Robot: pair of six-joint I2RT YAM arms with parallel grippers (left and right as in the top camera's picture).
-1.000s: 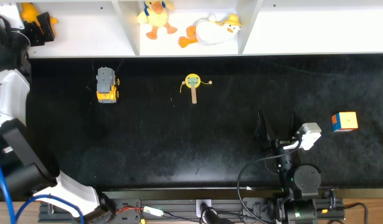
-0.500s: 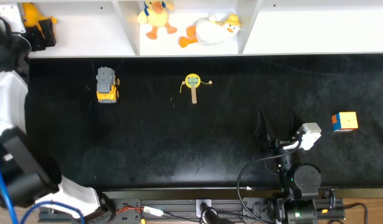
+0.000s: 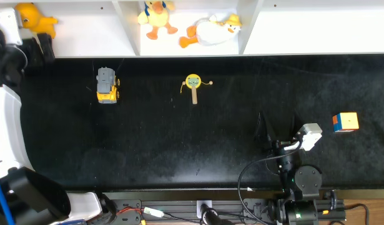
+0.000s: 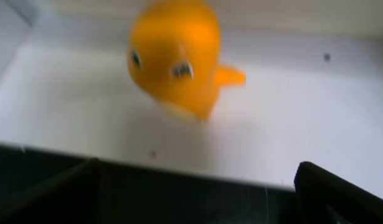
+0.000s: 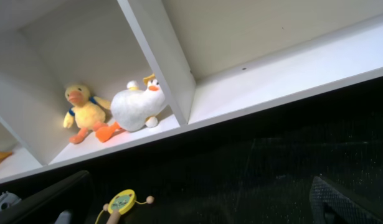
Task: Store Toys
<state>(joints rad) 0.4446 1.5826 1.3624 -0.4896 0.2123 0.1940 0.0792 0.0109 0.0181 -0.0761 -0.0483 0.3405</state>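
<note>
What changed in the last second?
The left tool pulled back out of the left shelf compartment, leaving the orange toy inside, clear of its open fingers. Toy truck, rattle, cube and right tool stayed put.

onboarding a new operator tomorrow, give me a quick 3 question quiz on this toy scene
1. True or false: the orange toy is in the left shelf compartment.
2. How many toys lie on the black mat? A two, B three, C five.
3. Which toy lies nearest the right gripper?

Key: 1 true. 2 B: the toy truck, the rattle and the cube. 3 the cube.
</note>
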